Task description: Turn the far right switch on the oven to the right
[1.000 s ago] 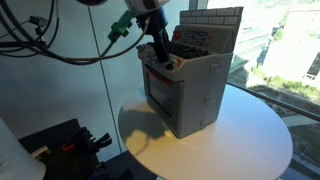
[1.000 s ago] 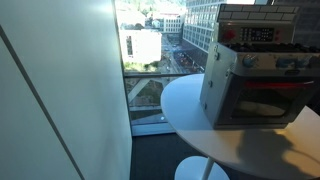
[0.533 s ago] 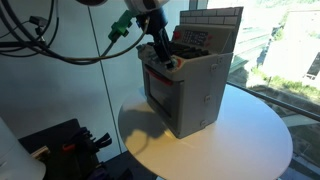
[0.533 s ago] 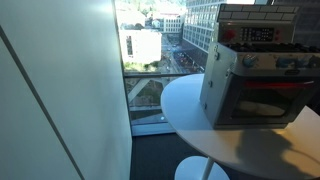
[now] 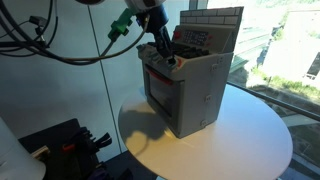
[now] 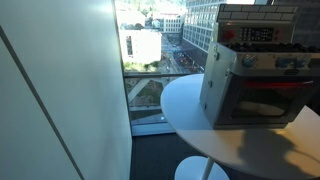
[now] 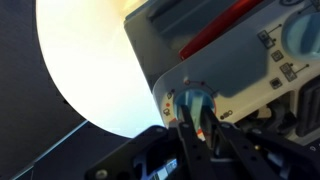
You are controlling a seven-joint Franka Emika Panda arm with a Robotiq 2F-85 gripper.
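The black two-fingered pincer is seen narrowed, its tips blurred, set about the round grey-blue knob directly ahead. Whether the knob is clamped cannot be told. Around the knob, the grey boxy toy oven is cut off in the wrist view. Below it, the round white table is partly shadowed.

Daylight pours in through the window at the right of an exterior view. It leaves the surface bright, with a soft shadow of the oven at lower left. In an exterior view the glass sits at centre, so the oven side facing the camera is dim. In my wrist view the surface blows out to plain white at upper left, and my end effector at the bottom is dark and blurred.
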